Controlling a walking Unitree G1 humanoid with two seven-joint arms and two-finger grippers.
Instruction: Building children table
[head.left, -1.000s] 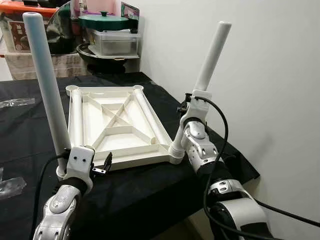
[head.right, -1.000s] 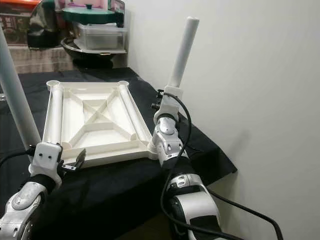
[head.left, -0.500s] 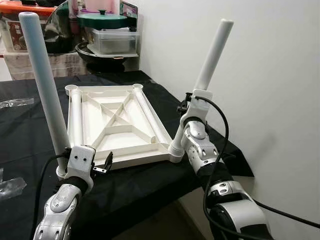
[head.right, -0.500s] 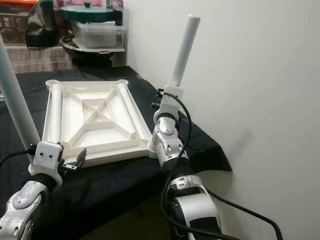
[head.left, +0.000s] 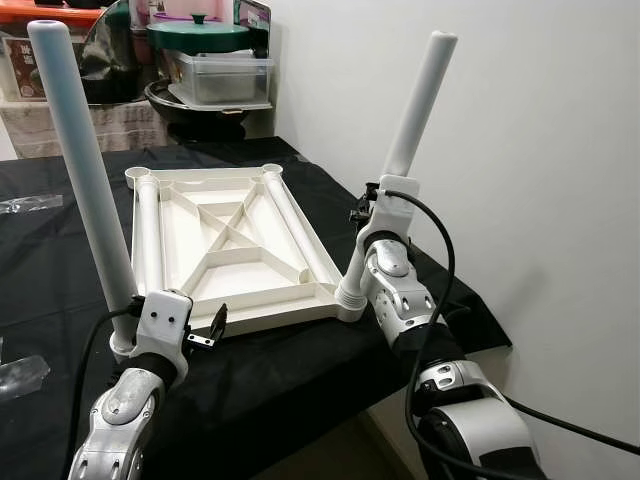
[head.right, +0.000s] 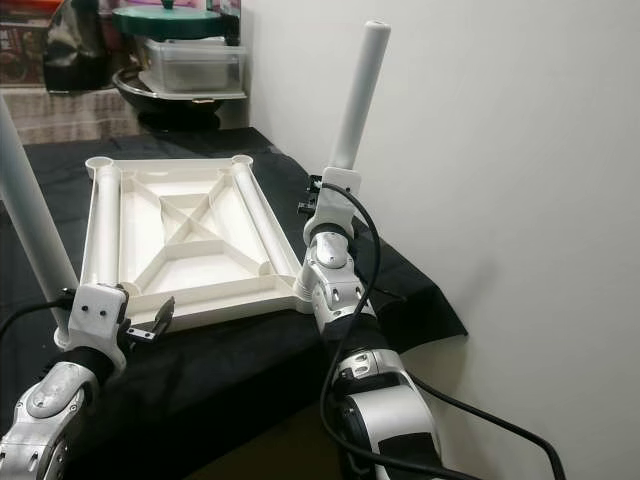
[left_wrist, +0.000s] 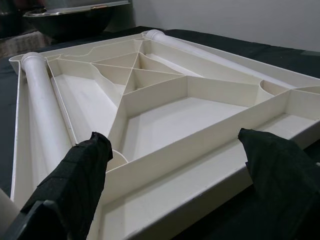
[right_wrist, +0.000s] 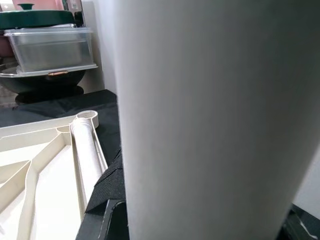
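The white table top (head.left: 262, 318) lies upside down on a black cloth, ribs facing up. One white leg (head.left: 85, 170) stands upright at its near left corner, right beside my left wrist. My left gripper (left_wrist: 172, 142) is open, its black fingers (head.left: 216, 324) spread before the near rim with nothing between them. A second white leg (head.left: 415, 110) rises from the near right corner, leaning slightly right. My right gripper (head.left: 372, 205) is shut on this leg low down, and the leg (right_wrist: 200, 125) looms close in the right wrist view. Two more legs (head.left: 148, 240) (head.left: 300, 230) lie in the side channels.
The black-clothed table (head.left: 300, 380) ends just right of the table top, close to a white wall (head.left: 540, 150). At the back stand a dark bowl (head.left: 200, 105) and a clear box with a green lid (head.left: 200, 25). Clear plastic bags (head.left: 20, 375) lie at the left.
The whole picture has shifted slightly, so the camera moved. Both arms, the two standing legs and the table top keep their places relative to each other.
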